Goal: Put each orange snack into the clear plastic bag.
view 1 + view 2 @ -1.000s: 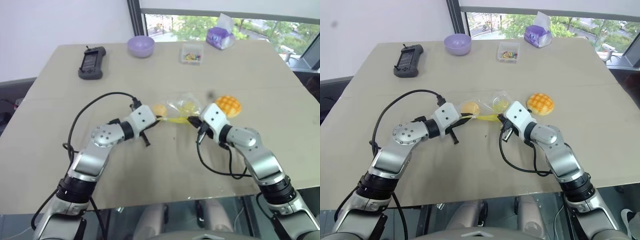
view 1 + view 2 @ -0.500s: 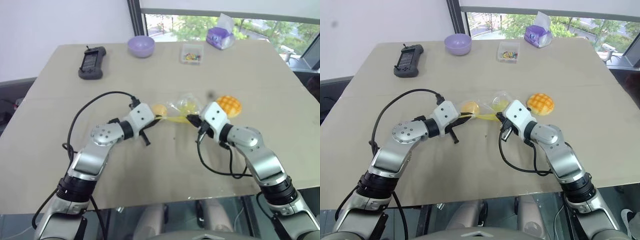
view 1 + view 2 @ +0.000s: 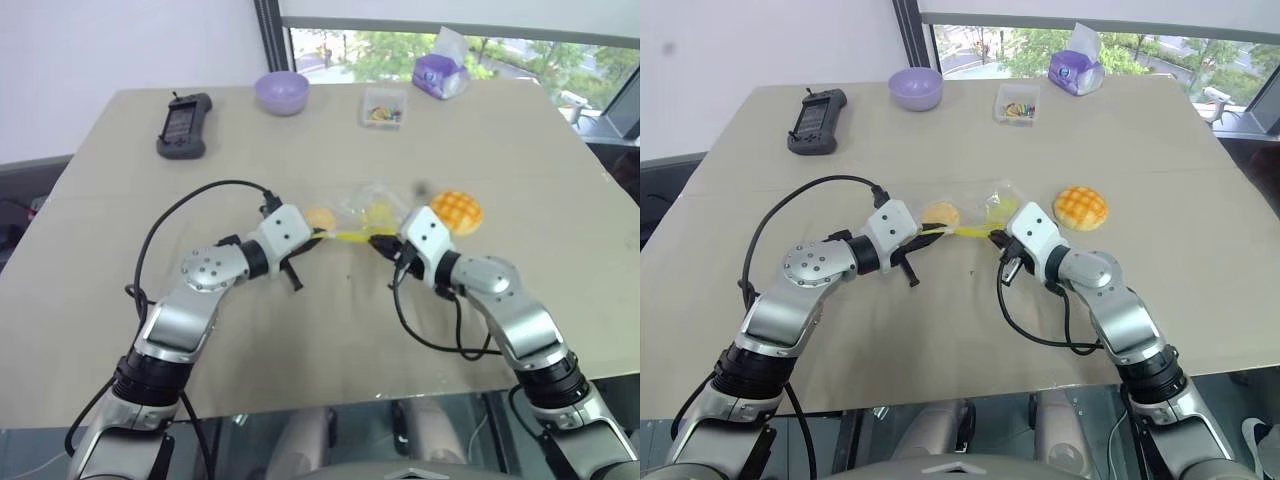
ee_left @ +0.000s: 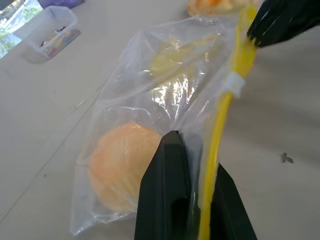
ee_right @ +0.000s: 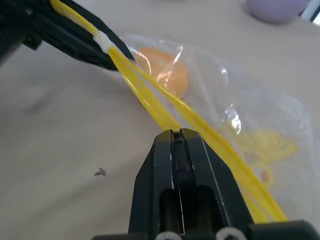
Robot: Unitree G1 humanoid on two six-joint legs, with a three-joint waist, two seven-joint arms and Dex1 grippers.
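Our left gripper [image 4: 192,200] and right gripper [image 5: 179,150] both pinch the thin, floppy clear plastic bag [image 4: 165,100] by its yellow strip [image 4: 220,130], the stiffest place to hold it.

Silver arms [image 3: 200,290] (black cables), black pincers

Grid-topped orange bun [image 3: 1081,207], yellow-stripped clear bag [image 3: 985,212]
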